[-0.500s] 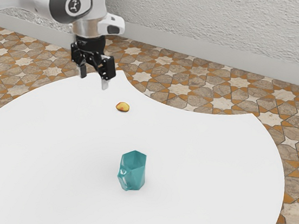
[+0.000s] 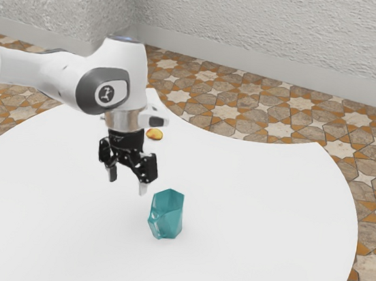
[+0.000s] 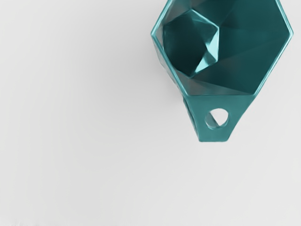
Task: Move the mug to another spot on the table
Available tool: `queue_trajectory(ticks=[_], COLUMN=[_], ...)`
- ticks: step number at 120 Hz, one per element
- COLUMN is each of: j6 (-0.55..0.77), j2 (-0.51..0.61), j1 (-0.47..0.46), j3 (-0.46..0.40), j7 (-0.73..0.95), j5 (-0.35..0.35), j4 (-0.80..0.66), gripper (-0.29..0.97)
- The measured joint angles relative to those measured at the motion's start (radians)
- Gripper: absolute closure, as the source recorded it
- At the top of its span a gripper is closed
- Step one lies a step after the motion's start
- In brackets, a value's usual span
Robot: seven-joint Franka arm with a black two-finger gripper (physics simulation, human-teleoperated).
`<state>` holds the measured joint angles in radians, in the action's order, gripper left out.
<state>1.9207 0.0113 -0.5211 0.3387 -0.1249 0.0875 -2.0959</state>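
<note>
Gripper: the gripper [image 2: 127, 180] has swung in from the table's far edge and now hangs just beside the mug [image 2: 166, 214], on the exterior view's left of it, a little above its rim.
Fingers: spread apart, nothing between them.
Mug: upright on the white table [image 2: 268, 212], where it stood before, untouched; its handle [image 3: 214, 134] shows from the hand's camera.
Orange bit [image 2: 154, 134]: beyond the mug, behind the wrist.
Meaning: approach nearly done, I'd say; centring over the mug and grasping remain.
</note>
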Motion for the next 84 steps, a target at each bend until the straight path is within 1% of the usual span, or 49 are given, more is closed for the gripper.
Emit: queue_trajectory(ticks=[19, 32, 55, 84], j6=[0.047, 0.101, 0.222, 0.4], j2=[-0.003, -0.032, -0.116, -0.13], j1=[-0.047, -0.076, -0.098, -0.087], j3=[-0.005, -0.009, -0.018, -0.003], j7=[-0.026, -0.038, -0.04, 0.016], j5=[-0.035, -0.041, -0.018, 0.019], j4=[-0.047, -0.058, -0.068, -0.162], gripper=[0.0, 0.0, 0.0, 0.0])
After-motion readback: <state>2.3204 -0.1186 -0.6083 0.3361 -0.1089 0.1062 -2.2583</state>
